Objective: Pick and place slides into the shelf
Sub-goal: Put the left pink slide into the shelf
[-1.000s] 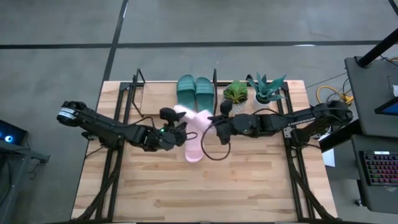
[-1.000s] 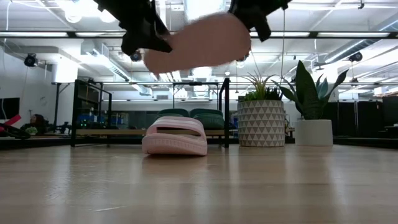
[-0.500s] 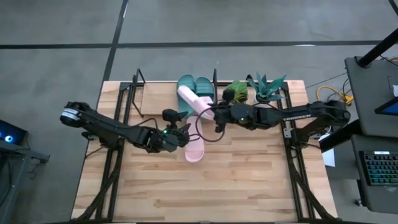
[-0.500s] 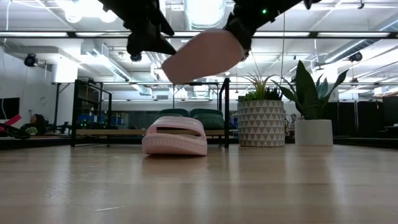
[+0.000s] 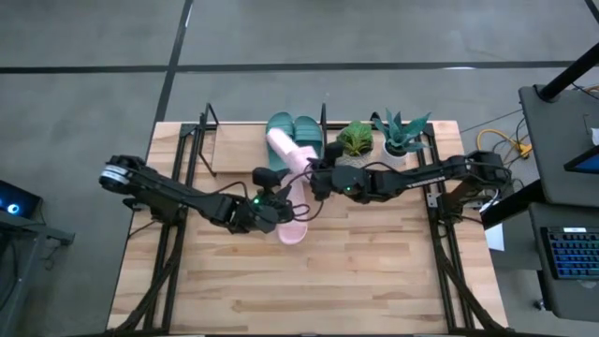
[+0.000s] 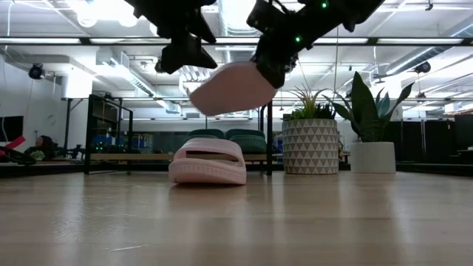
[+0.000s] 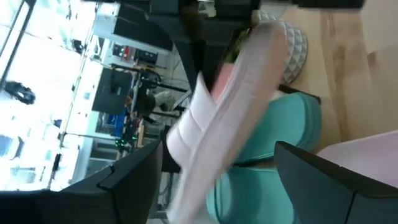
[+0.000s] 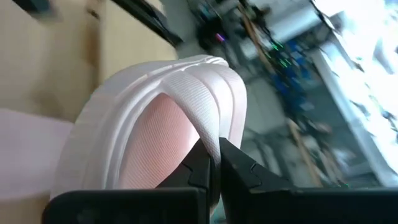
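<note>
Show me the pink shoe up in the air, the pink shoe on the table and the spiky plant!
lifted pink slide [image 6: 229,87], low view, its sole
pink slide on the table [image 6: 208,161], low view, its strap
spiky plant [image 6: 367,111], low view, a tall leaf

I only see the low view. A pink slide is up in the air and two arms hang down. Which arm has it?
Observer: The right tool is shut on the lifted pink slide.
Operator: What's underneath it?
Observer: In the high view, its far end overlaps the teal slides sitting on the shelf.
Operator: Is there any space on the shelf?
Observer: Yes, the high view shows the shelf's wooden board bare to the left of the teal slides.
</note>
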Motion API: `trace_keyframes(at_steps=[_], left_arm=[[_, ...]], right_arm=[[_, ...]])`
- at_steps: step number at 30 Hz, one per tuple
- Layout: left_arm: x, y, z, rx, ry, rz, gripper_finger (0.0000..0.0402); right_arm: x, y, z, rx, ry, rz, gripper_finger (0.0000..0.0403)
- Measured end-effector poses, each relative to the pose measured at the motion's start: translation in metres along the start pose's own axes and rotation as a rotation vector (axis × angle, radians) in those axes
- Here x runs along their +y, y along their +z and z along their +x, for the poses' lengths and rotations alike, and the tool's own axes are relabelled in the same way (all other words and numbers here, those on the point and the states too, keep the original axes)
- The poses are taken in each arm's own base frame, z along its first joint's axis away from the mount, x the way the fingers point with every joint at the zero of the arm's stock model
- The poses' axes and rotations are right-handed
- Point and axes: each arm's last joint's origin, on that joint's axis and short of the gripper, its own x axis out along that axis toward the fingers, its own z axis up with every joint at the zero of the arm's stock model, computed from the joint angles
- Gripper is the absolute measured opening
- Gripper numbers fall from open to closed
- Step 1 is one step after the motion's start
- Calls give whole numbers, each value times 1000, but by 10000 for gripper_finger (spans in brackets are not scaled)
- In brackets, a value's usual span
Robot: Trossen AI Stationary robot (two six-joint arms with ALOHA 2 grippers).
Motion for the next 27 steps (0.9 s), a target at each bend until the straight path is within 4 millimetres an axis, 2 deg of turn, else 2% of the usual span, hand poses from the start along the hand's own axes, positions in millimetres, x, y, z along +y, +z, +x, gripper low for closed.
trace_keyframes(at_steps=[6, 17, 27], left_arm=[[4, -13, -5, 40, -11, -32, 292], [9, -18, -5, 70, 14, -17, 292], [12, -22, 3, 101, 24, -13, 287]], right_arm=[[2, 0, -5, 97, -105, -47, 9], [19, 23, -34, 5, -65, -112, 9], [21, 49, -54, -96, -39, -123, 9]])
